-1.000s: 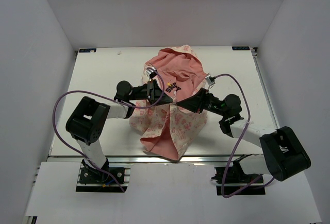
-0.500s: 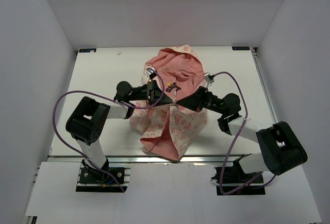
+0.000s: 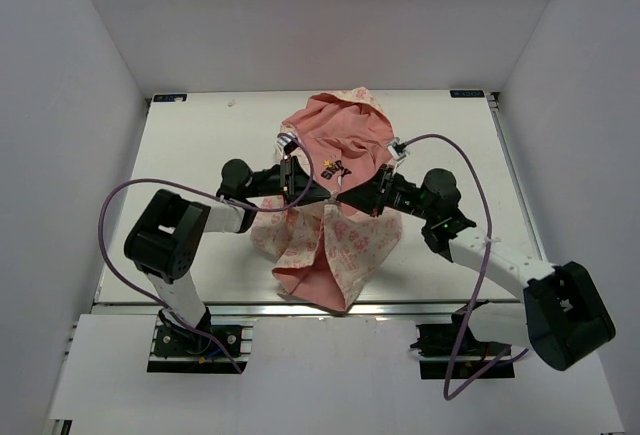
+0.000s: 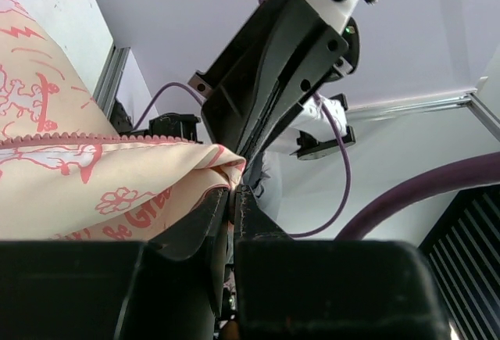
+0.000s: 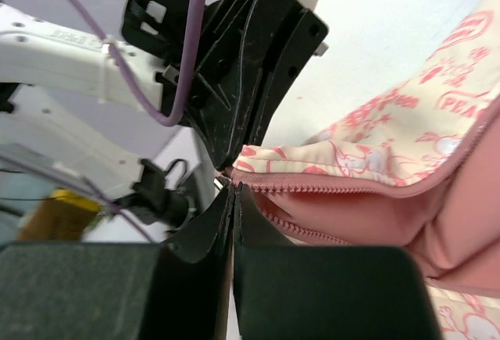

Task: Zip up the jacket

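Note:
The jacket (image 3: 338, 240) lies mid-table, with the salmon-pink lining and hood (image 3: 335, 130) at the back and the cream patterned panels in front. My left gripper (image 3: 316, 191) and right gripper (image 3: 342, 196) meet tip to tip over its middle. In the left wrist view my left gripper (image 4: 232, 189) is shut on a folded cream edge of the jacket (image 4: 86, 191), with the right gripper's fingers (image 4: 269, 82) just beyond. In the right wrist view my right gripper (image 5: 234, 189) is shut at the end of the pink zipper teeth (image 5: 336, 190), facing the left gripper's fingers (image 5: 250, 66).
The white table (image 3: 200, 145) is walled in by white panels at the back and both sides. Purple cables (image 3: 130, 195) loop beside each arm. The jacket's hem (image 3: 320, 290) lies near the table's front edge.
Both grippers have barely moved, staying together on the jacket's middle. The right arm's forearm has stretched out and its cable loop has moved.

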{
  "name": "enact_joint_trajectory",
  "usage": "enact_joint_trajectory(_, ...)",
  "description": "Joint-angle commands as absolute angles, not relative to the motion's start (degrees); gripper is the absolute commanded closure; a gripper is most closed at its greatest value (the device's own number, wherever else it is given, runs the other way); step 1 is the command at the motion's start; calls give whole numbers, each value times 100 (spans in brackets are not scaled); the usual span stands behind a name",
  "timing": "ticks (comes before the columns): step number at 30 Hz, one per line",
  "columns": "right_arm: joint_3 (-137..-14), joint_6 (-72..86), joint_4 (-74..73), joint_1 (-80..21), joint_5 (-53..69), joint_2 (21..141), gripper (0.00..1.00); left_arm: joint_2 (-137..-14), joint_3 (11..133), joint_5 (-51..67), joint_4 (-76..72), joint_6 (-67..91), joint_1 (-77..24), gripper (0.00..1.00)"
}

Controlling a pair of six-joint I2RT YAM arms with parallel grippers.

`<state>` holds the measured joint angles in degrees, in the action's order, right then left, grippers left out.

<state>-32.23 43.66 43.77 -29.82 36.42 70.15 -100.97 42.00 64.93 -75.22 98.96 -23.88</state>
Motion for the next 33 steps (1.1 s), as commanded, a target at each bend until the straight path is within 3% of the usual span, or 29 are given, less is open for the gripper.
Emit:
enact_joint_trajectory(1,-3630,3068,2709,-3146,2165,6777,100,-9475,4087,6653,-9616,9888,-2452,100)
enact_joint_trajectory(7,-3867,2499,1900,-3295,1302,6776,100,-9106,3841,6776,-9001,9616,-2426,100)
enact_joint_trajectory(12,-4016,2189,1284,-3551,510,6618,100,-8624,3884,6838,-7360,8407,-2399,100)
enact_joint_trajectory(16,-4008,2180,1336,-3612,439,6636,100,-7999,4235,6751,-4490,6360,-2399,100)
enact_joint_trajectory(19,-3903,2241,1704,-3612,974,6479,100,-7620,5297,5725,719,3600,-2408,100)
enact_joint_trajectory(20,-3859,2233,1818,-3612,1176,6425,100,-7585,5700,5234,1182,3290,-2417,100)
enact_joint_trajectory(23,-3727,2267,2161,-3612,1800,6232,100,-7367,5452,5142,1032,3356,-2434,79)
enact_joint_trajectory(24,-3683,2363,2258,-3621,2037,6188,100,-7296,5301,5133,767,3671,-2435,65)
enact_joint_trajectory(27,-3595,2452,2452,-3612,2328,6030,100,-7268,5019,5220,291,3884,-2461,56)
enact_joint_trajectory(29,-3560,2557,2505,-3630,2487,5985,100,-7234,5010,5256,211,3911,-2592,44)
enact_joint_trajectory(31,-3533,2706,2610,-3647,2610,6012,100,-7128,5018,5056,219,3894,-2759,23)
enact_joint_trajectory(33,-3516,2760,2646,-3691,2637,6021,100,-6979,5054,4905,333,3815,-2952,9)
